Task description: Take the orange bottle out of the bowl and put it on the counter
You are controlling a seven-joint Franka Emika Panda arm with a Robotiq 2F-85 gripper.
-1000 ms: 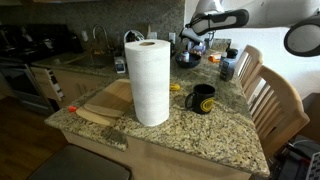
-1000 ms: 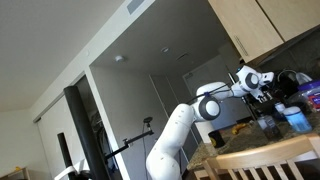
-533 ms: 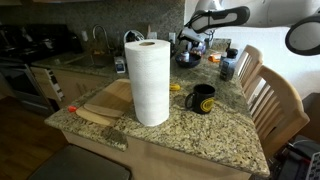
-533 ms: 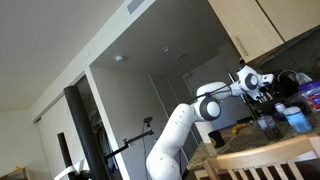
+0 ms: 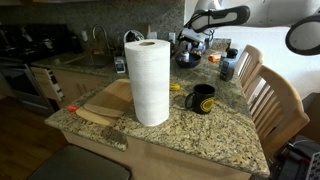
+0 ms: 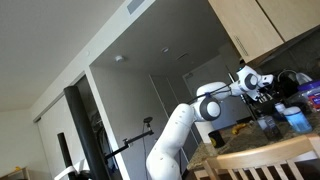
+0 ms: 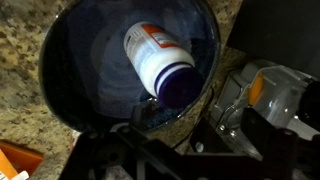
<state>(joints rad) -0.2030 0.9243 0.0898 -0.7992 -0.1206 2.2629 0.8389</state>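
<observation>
In the wrist view the orange bottle point(image 7: 158, 60) lies on its side inside the dark grey bowl point(image 7: 85, 80). It shows a white label with an orange band and a dark cap. The bowl sits on the speckled granite counter point(image 7: 20, 45). My gripper point(image 7: 195, 138) is just above the bowl's near rim; it looks open and holds nothing. In an exterior view the gripper point(image 5: 191, 42) hangs over the bowl point(image 5: 188, 59) at the far end of the counter point(image 5: 200, 130). The bottle is hidden there. The gripper point(image 6: 262, 95) also shows in the second exterior view.
A tall paper towel roll point(image 5: 150, 82) stands mid-counter, beside a black mug point(image 5: 203, 98) and a wooden cutting board point(image 5: 108, 100). A blue container point(image 5: 227, 68) stands near the bowl. Wooden chairs point(image 5: 270, 100) line one side. A small flat orange piece point(image 7: 15, 160) lies near the bowl.
</observation>
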